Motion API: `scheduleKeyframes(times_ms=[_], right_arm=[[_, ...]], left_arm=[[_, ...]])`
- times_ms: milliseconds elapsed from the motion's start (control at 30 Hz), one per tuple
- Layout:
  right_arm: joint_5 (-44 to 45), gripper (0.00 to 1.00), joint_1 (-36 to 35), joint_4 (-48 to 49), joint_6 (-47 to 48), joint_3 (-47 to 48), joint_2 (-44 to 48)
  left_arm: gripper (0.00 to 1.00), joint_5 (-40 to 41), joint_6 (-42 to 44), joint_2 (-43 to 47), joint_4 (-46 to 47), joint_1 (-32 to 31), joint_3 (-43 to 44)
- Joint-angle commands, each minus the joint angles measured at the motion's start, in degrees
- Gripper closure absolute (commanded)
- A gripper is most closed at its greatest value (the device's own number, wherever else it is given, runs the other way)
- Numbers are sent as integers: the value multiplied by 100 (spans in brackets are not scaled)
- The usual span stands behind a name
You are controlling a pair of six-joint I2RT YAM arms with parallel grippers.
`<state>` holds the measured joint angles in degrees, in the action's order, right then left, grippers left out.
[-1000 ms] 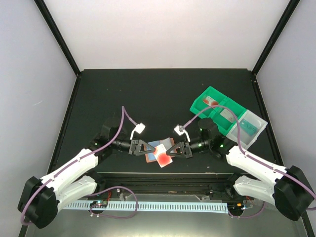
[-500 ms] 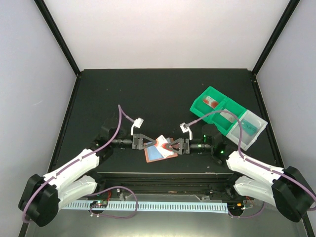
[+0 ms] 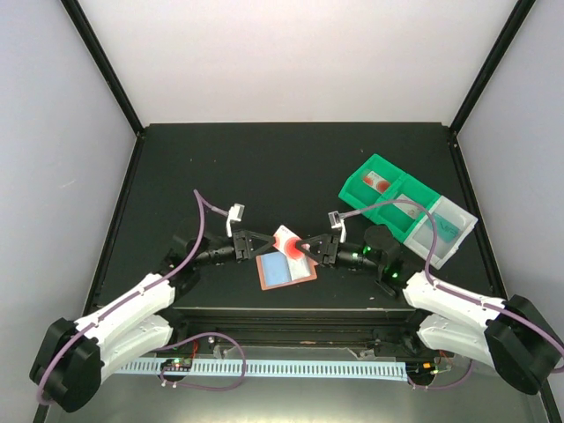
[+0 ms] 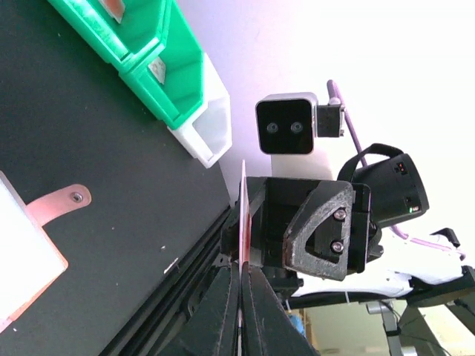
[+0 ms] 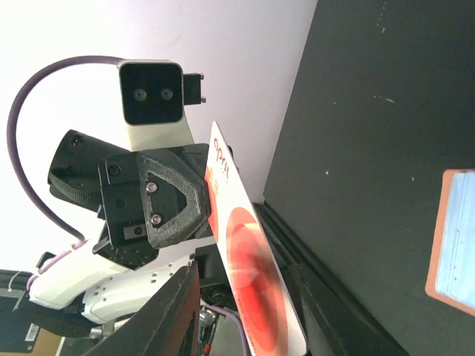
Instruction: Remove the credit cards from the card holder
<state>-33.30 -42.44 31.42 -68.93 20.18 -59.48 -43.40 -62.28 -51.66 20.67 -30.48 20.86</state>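
The salmon-pink card holder [image 3: 285,269] lies open on the black table with a light blue card [image 3: 279,270] showing in it. It also shows in the right wrist view [image 5: 453,237] and, with its snap tab, in the left wrist view [image 4: 30,252]. A white card with a red circle [image 3: 289,240] is held in the air just behind the holder. My left gripper [image 3: 267,244] is shut on one edge of that card, which is edge-on in its own view [image 4: 243,222]. My right gripper [image 3: 308,248] faces it, its fingers spread with the card [image 5: 249,274] between them.
A green compartment bin [image 3: 388,189] with a white end section [image 3: 445,231] stands at the right, with small items inside. It shows in the left wrist view too [image 4: 141,52]. The table's front rail runs just below the holder.
The white and red card has risen off the holder and moved back between the two grippers. Both wrists have lifted and moved back with it. The holder stays put.
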Motion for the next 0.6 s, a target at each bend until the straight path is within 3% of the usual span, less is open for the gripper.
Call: scheduleKeyframes(times_ms=[0,300,567], right_arm=[[483,67,-211,530,-393,-40,-47],[1012,70,-679,767,-603,-129,-131],[1276,91,-731,792,-639,-229,27]], left_arm=[[99,411,-354,189,610,-43,-102],[98,542,-494,314,736,-57,-145],[98,779,-518,528,657,-62,-258]])
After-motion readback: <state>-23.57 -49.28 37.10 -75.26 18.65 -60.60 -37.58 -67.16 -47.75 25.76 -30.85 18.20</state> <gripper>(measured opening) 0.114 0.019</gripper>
